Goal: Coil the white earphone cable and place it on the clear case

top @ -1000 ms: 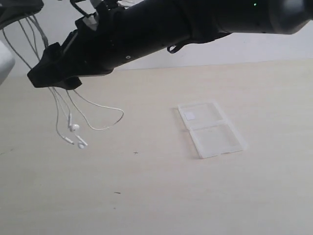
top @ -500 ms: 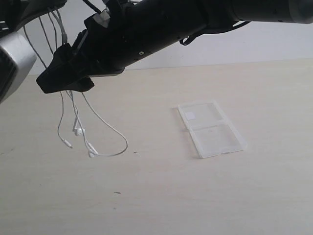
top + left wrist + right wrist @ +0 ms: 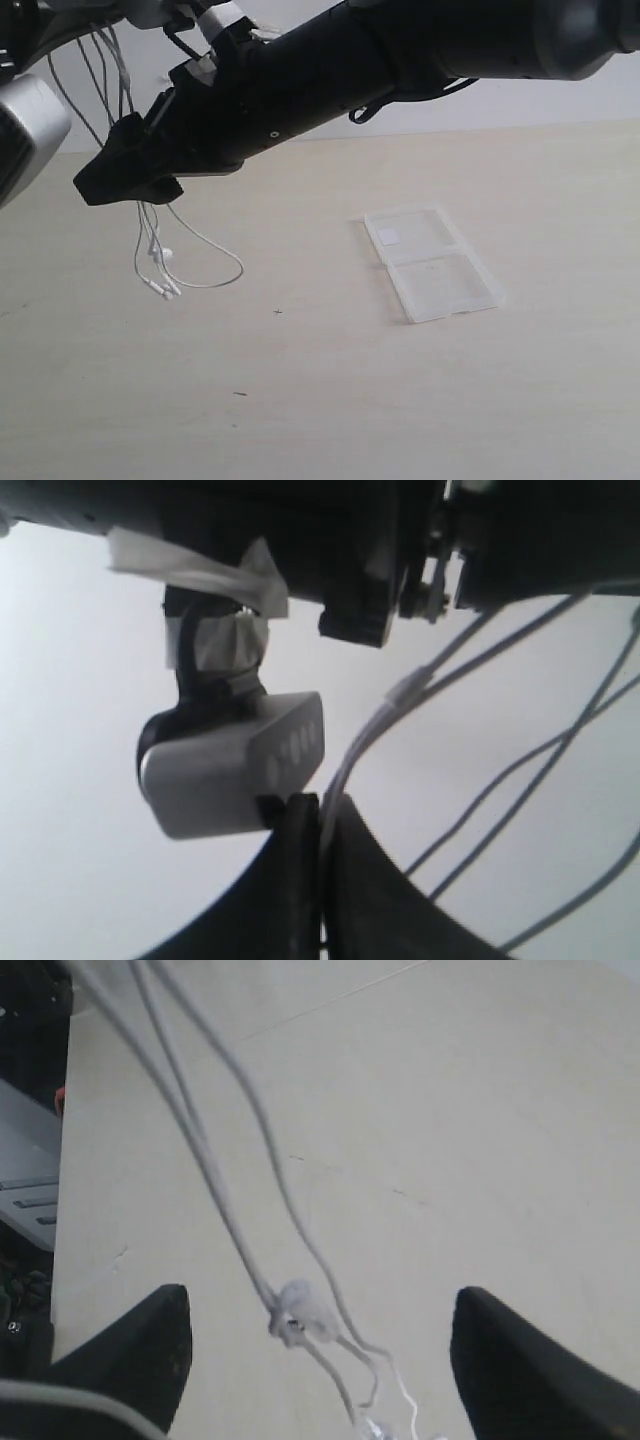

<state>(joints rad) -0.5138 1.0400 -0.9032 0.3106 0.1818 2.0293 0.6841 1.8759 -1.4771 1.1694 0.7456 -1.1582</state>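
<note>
Tool R (image 3: pixel 320 1300): released, jaws wide apart; strands of white earphone cable (image 3: pixel 215 1185) hang btwn them, no contact seen. In ext view it's the black tip (image 3: pixel 125 180) of the big arm reaching across to the left side.
Tool L (image 3: pixel 318 810): clenched on the white earphone cable, jaws pinched tight w/ one strand btwn them.
bench (image 3: pixel 350 400): pale, flat, carries the case.
clear case (image 3: pixel 432 265): lies open flat on bench, right of centre in ext view, two halves end to end; white square label (image 3: pixel 390 237) on far half. Well apart from cable.
white earphone cable (image 3: pixel 205 283): several strands dangle from top-left past Tool R, one loop sags low; not on the case.
earbuds (image 3: pixel 165 256): at low end of strands, hanging in the air well above bench.
</note>
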